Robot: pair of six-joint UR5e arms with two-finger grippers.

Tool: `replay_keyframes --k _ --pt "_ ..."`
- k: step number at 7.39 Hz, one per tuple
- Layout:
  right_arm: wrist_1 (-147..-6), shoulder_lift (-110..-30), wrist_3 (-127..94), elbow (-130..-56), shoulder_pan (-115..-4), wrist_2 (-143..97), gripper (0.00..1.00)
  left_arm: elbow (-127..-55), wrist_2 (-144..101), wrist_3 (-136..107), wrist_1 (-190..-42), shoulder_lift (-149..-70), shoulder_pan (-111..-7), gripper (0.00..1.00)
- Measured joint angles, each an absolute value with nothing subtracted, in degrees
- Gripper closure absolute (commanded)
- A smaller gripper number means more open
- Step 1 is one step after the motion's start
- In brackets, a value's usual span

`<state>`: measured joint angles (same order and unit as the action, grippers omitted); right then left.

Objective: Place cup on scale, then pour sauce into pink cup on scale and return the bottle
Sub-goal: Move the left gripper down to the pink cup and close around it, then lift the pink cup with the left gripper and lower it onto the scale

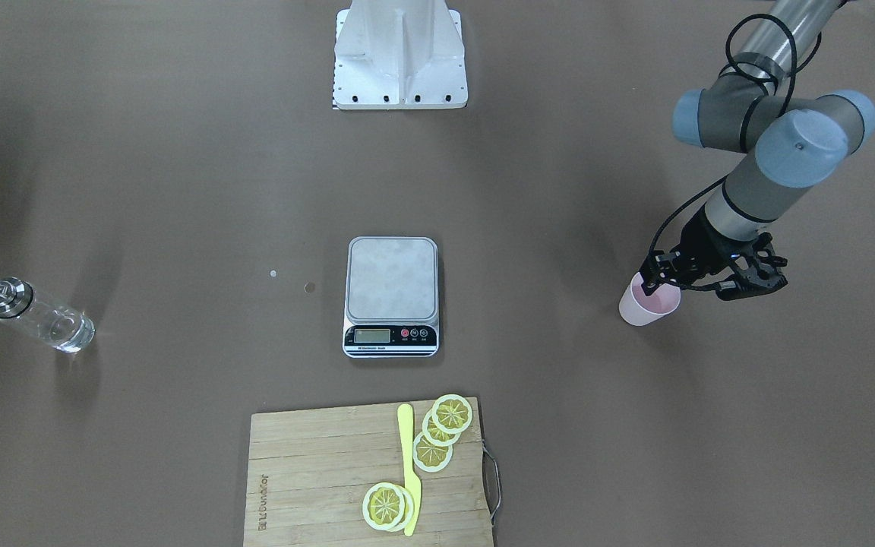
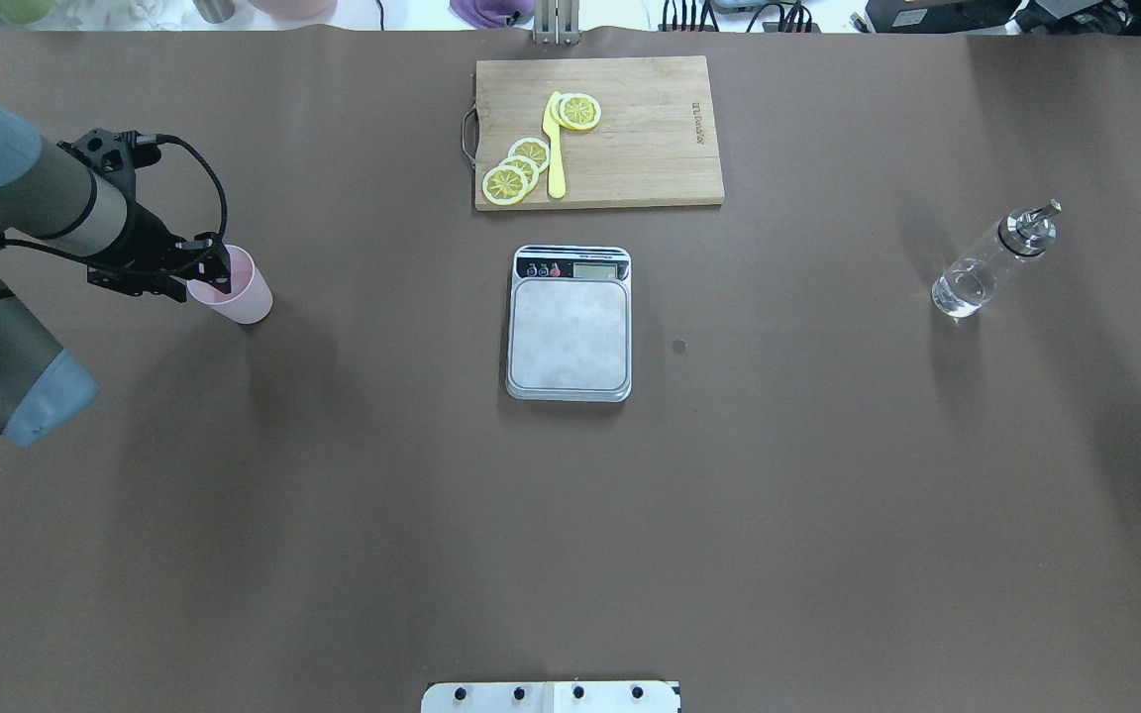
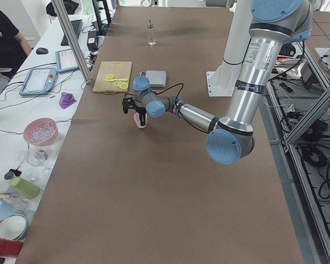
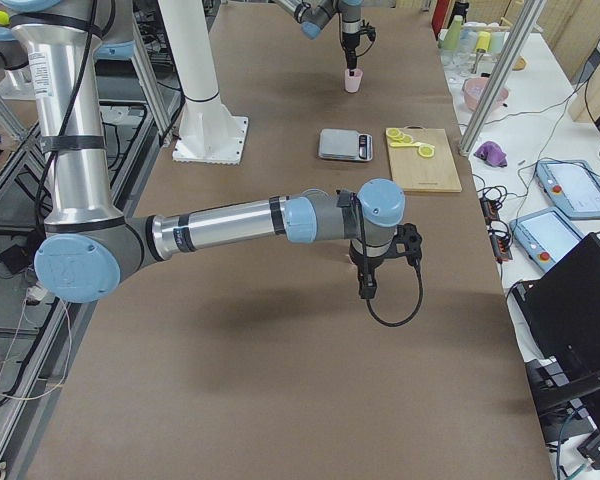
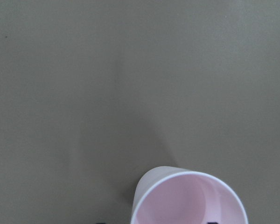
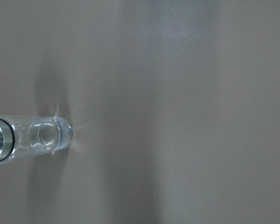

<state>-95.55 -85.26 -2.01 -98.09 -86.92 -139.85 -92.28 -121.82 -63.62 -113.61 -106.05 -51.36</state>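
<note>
Your left gripper (image 1: pixel 658 278) is spread, not yet pinching. Around the small steel-topped rectangular scale (image 2: pixel 569 332) at the overhead dial's centre, the clear glass dispenser bottle (image 2: pixel 985 264) stands at 3 o'clock, the pale pink tapered plastic cup (image 2: pixel 239 292) at 9. One finger hangs inside its rim, one outside, seemingly for a wall pinch.

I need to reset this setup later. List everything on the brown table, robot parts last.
cup: one, pale pink, upright, on robot's left side
scale: one, silver and black, centre of the table, platform bare
bottle: one, clear glass, metal spout, on robot's right side
cutting board: one, wooden, beyond the scale from the robot
lemon slices: five, yellow, on the board
knife: one, yellow, on the board among slices
left gripper: one, black, open at the cup's rim
right gripper: one, black, above bare table, state unclear
</note>
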Motion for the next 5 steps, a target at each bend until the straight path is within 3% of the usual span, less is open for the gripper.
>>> replay_keyframes --k 1,2,3,5 --pt "-95.63 -85.27 -2.02 -98.20 -86.92 -139.89 0.00 -92.31 -121.82 -63.44 -113.63 -105.73 -51.33 0.65" --pt "-95.73 -85.30 -2.02 -98.33 -86.92 -139.89 0.00 -92.37 -121.82 -63.35 -113.64 -105.53 -51.33 0.78" --pt "-95.77 -85.33 -2.02 -98.39 -86.92 -139.86 0.00 -92.64 -121.82 -63.32 -113.63 -105.38 -51.33 0.98" --pt "-95.78 -85.46 -1.99 -98.40 -86.92 -139.80 0.00 -93.54 -121.86 -63.51 -113.57 -105.31 -51.33 1.00"
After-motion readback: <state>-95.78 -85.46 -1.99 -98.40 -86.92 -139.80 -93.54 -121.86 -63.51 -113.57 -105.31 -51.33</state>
